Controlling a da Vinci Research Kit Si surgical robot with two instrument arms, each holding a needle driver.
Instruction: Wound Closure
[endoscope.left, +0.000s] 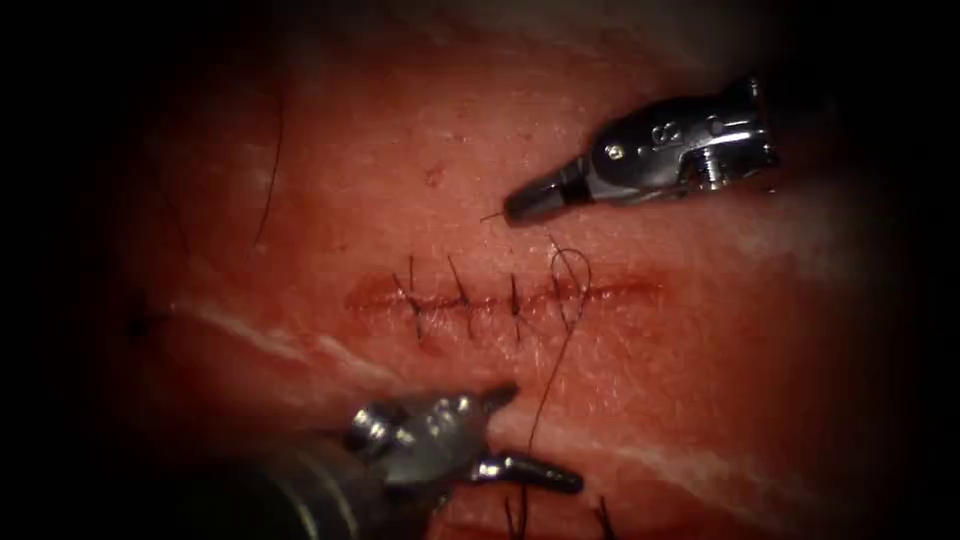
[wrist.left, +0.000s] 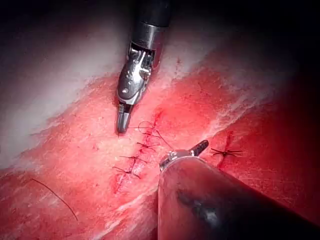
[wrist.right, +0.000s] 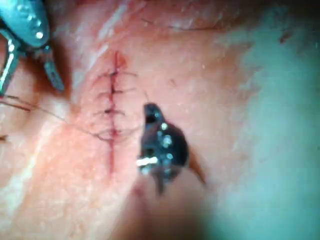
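Cut (endoscope.left: 505, 297) stitched; thread (endoscope.left: 562, 330) looped across it.
Right tool (endoscope.left: 520, 204) clenched on thread end above cut; left tool (endoscope.left: 515, 432) below, released, empty.

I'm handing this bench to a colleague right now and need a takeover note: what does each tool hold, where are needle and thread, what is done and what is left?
Right tool: jaws shut, a short thin thread end pokes from the tip, above the cut.
Left tool: jaws open, holding nothing; the thread runs down between them.
Needle: I cannot locate it.
Done: three stitches cross the cut's left and middle part; a fourth thread loop lies slack over it.
Left: the loop is not drawn tight, and the cut's right end is unstitched.
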